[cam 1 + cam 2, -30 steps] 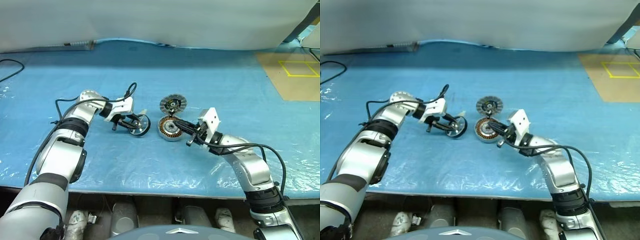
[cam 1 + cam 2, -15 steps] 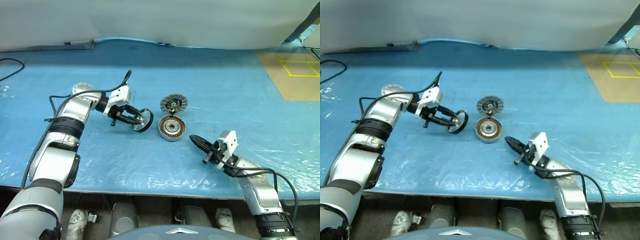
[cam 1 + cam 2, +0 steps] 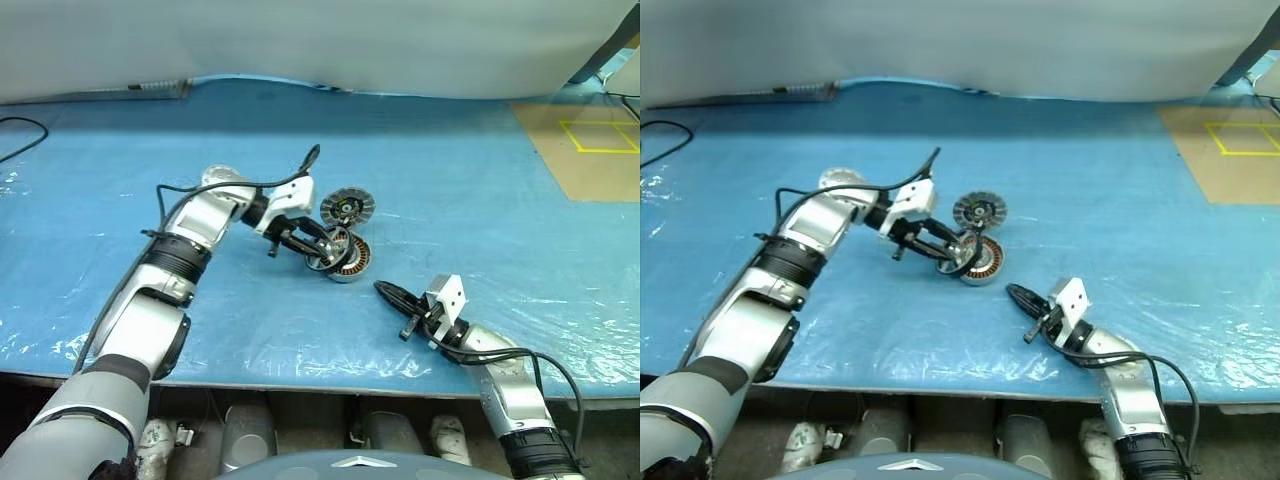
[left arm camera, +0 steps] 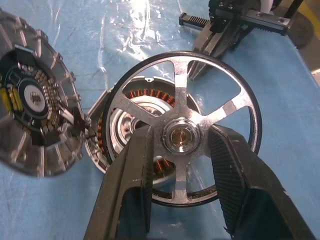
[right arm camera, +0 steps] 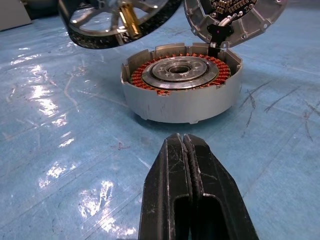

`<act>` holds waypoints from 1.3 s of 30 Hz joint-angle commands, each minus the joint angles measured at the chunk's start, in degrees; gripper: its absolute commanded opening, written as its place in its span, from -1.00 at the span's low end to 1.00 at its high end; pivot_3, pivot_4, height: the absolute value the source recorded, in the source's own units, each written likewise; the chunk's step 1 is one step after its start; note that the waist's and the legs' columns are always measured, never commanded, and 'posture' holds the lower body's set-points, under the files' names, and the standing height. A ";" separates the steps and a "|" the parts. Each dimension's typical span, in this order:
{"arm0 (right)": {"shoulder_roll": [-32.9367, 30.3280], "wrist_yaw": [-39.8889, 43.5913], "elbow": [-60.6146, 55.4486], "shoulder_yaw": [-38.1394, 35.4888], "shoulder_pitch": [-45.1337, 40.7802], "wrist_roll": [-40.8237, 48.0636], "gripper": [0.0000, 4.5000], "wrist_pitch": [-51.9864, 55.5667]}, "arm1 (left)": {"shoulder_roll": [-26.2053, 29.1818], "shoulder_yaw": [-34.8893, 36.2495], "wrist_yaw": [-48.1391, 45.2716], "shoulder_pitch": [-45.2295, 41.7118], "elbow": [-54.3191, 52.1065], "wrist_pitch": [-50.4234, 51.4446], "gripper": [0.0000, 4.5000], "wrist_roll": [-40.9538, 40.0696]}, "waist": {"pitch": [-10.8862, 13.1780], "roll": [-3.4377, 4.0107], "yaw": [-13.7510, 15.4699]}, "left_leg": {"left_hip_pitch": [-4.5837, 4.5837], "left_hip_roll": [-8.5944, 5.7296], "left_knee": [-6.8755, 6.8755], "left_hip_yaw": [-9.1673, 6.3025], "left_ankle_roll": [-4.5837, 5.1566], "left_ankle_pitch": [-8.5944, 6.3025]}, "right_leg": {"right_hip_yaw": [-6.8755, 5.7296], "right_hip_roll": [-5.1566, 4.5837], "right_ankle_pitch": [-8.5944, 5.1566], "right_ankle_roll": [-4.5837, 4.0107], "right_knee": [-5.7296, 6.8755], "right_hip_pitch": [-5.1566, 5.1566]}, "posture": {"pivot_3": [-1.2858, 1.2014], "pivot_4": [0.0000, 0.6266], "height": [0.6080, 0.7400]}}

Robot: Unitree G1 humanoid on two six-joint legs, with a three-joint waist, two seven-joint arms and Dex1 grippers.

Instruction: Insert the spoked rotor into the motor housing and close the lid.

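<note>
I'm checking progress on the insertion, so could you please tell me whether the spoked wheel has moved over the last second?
Yes. Held in the left gripper, the spoked wheel has travelled right across the blue table cover and now hangs over the motor cup, which has stayed put.

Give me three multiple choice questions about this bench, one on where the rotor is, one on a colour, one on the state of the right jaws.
1. Where is the rotor?
A. seated in the housing
B. held above the housing
C. lying on the lid

2. What colour are the windings in the housing?
A. copper-brown
B. green
C. white

3. How do the jaws of the right gripper stand?
A. wide open
B. shut on the lid
C. shut, empty

Key: 1 B, the left gripper grips it by the hub, clear of the cup. 2 A, the ring shows copper-brown. 3 C, the fingers meet with nothing between. The lid leans beside the housing.
</note>
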 commanded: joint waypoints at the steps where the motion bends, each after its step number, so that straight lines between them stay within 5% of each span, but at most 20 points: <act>1: 0.44 -0.13 -0.40 0.43 -0.70 0.00 -1.00 -1.75 | -0.41 -0.31 1.67 -2.16 0.23 -1.34 -0.41 0.69 | 0.00 0.00 -0.04 | 0.00 0.00 0.00 0.00 0.00 0.00 | 0.00 0.00 0.00 0.00 0.00 0.00 | 0.03 -0.52 1.00; 24: 0.70 -0.91 1.64 2.21 -3.49 -1.71 -1.00 -1.56 | -1.83 -3.99 4.68 -2.86 6.22 -6.95 -0.41 5.71 | 0.00 0.00 -0.04 | -0.07 0.00 0.01 -0.03 0.01 0.00 | -0.05 -0.01 0.00 0.00 -0.02 -0.02 | 0.03 -0.52 1.00; 33: 0.75 -1.54 0.94 2.24 -2.61 -2.32 -1.00 -1.89 | -2.53 -3.80 4.46 -3.24 6.86 -7.23 0.91 5.76 | 0.00 0.00 0.07 | -0.12 0.00 0.01 -0.03 0.01 0.00 | -0.05 -0.01 0.00 0.00 -0.03 -0.05 | 0.03 -0.52 1.00; 39: 0.52 -1.94 0.47 1.46 -1.92 -1.81 -1.00 -1.71 | -2.64 -1.35 3.12 -2.16 3.28 -4.12 0.90 1.87 | 0.00 0.00 0.11 | -0.13 0.00 0.01 -0.03 0.00 0.00 | -0.06 -0.01 0.00 0.00 -0.03 -0.05 | 0.03 -0.52 1.00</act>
